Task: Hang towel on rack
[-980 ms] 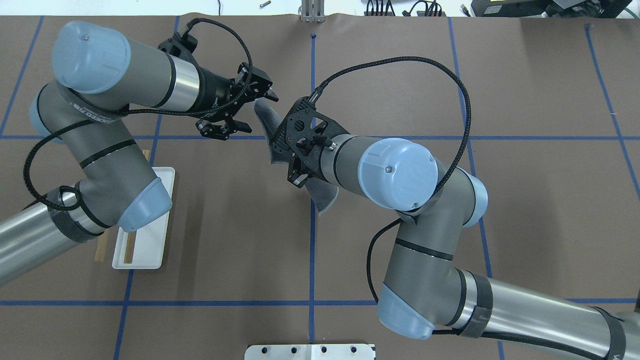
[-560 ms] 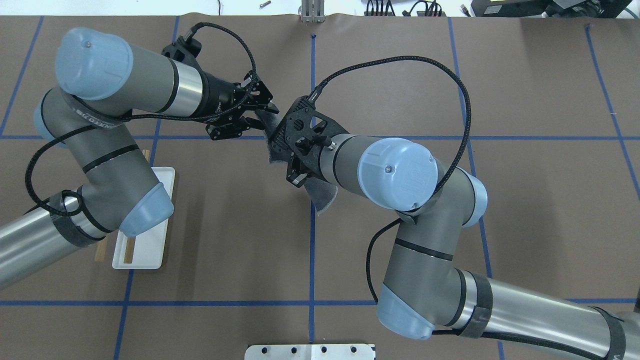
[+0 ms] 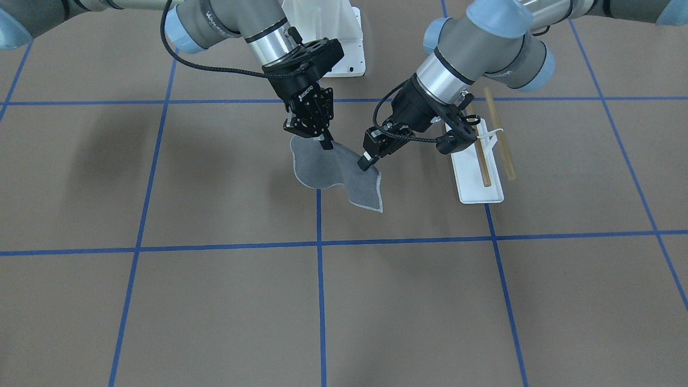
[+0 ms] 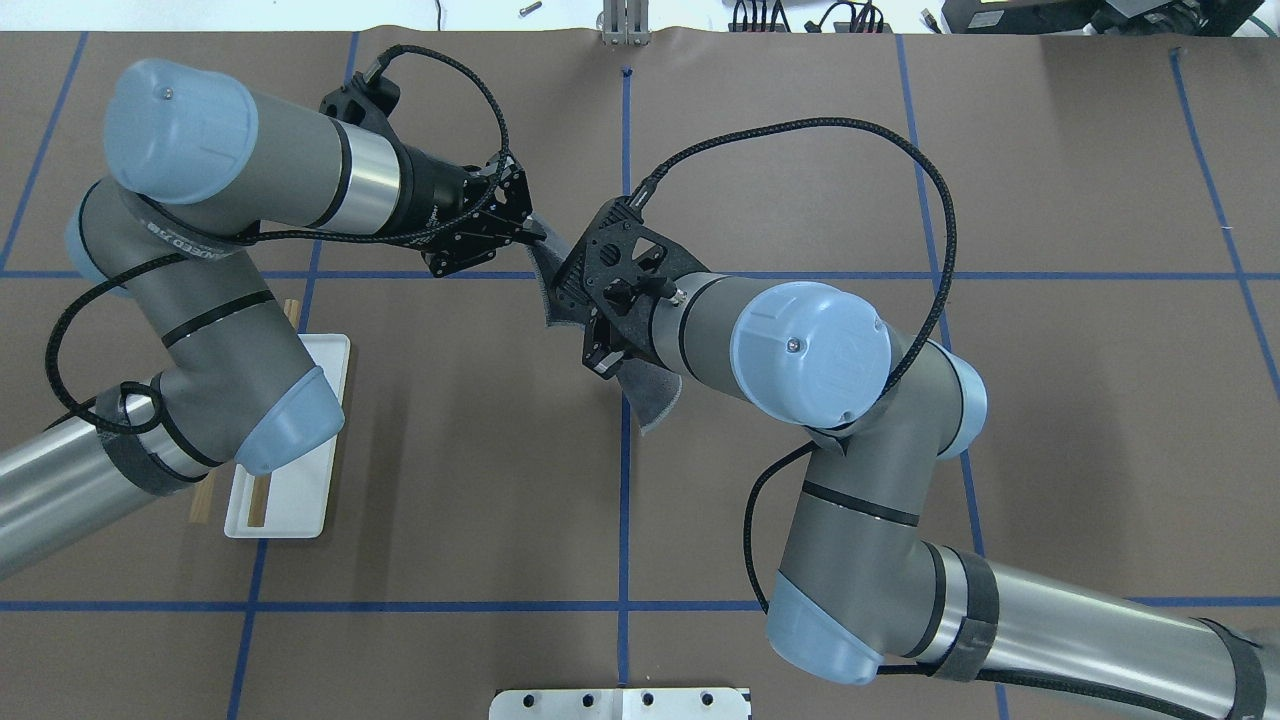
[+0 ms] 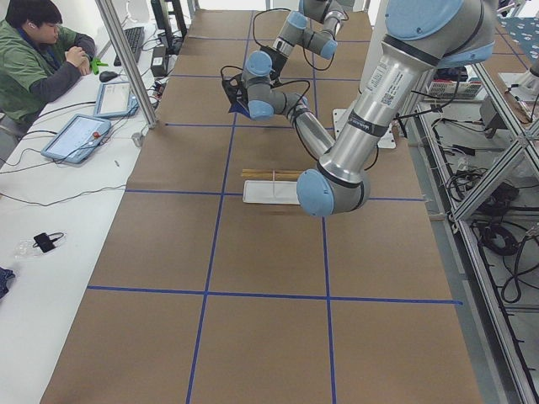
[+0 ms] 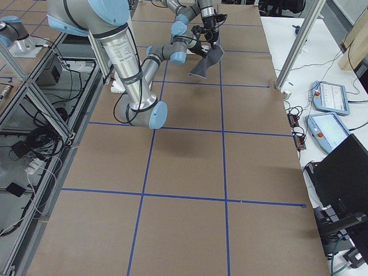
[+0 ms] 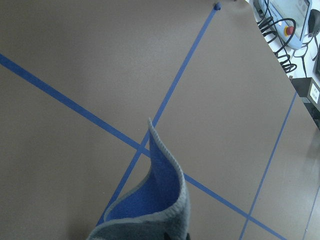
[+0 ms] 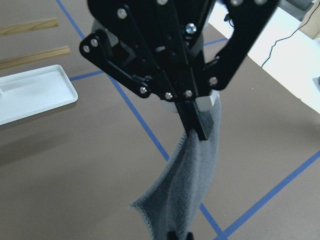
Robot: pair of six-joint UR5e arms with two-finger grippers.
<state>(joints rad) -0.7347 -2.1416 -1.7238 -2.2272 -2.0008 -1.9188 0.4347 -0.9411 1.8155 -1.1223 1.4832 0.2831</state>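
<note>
The dark grey towel (image 3: 333, 174) hangs above the table between my two grippers, its lower edge sagging in a wave. My right gripper (image 3: 325, 144) is shut on one upper corner. My left gripper (image 3: 365, 164) is shut on the other upper corner. In the overhead view the left gripper (image 4: 537, 238) pinches the towel (image 4: 652, 392) beside the right wrist, which hides the right fingers. The right wrist view shows the left gripper (image 8: 197, 127) clamped on the towel (image 8: 185, 190). The rack (image 3: 475, 174), a white base with two wooden dowels (image 3: 499, 134), stands on the table under the left arm.
The rack's base also shows in the overhead view (image 4: 290, 490), partly under my left elbow. A white bolted pedestal (image 3: 344, 43) stands behind the grippers. Blue tape lines (image 3: 320, 247) cross the brown table. An operator (image 5: 42, 50) sits at a side desk.
My left gripper moved right to the towel's upper corner and closed on it; it was open one second ago. The right arm shifted slightly, still holding the towel.
</note>
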